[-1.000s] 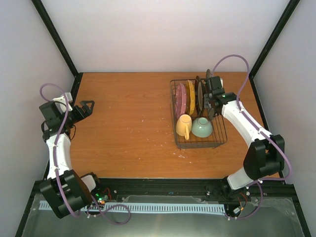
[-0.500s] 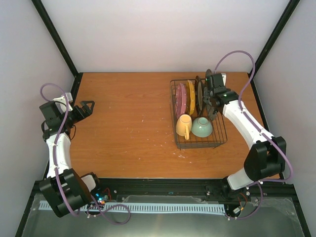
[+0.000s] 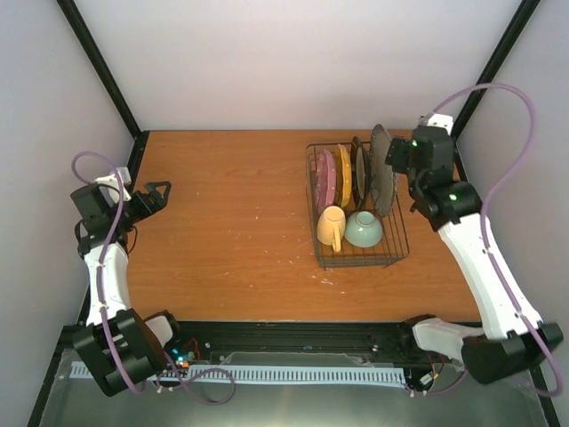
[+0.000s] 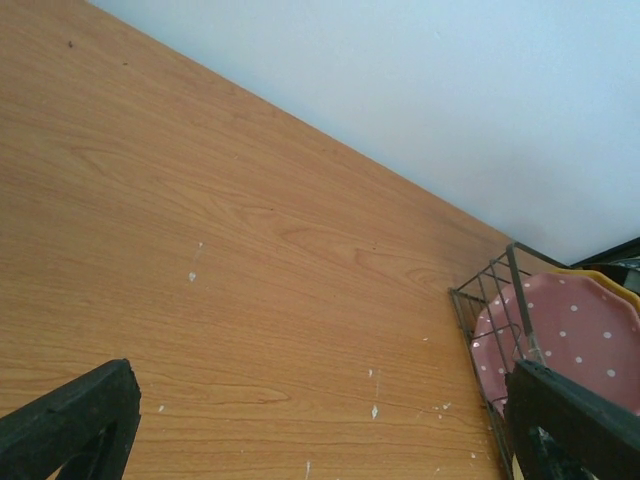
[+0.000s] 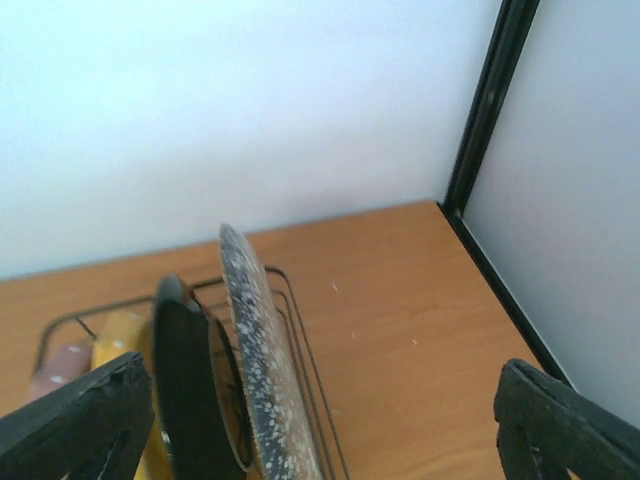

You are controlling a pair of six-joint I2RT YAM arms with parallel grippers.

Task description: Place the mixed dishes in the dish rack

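The dish rack [image 3: 360,264] stands at the back right of the table. In its slots a pink dotted plate [image 3: 326,178], a yellow plate [image 3: 343,175], a black plate [image 3: 359,169] and a speckled grey plate [image 3: 382,169] stand on edge. A cream mug [image 3: 332,227] and a green bowl [image 3: 364,229] sit in its front part. My right gripper [image 3: 396,157] hovers open, above and to the right of the speckled plate [image 5: 255,340], apart from it and holding nothing. My left gripper [image 3: 158,194] is open over the far left of the table, far from the rack [image 4: 474,369].
Black frame posts stand at the back corners, one [image 5: 490,110] close behind my right gripper. White walls close in the table on three sides. Bare wood [image 3: 231,205] lies between the left gripper and the rack.
My right gripper has opened and let go of the speckled plate, which now stands in the rack. The right arm has risen and drawn back to the right. The left arm has not moved.
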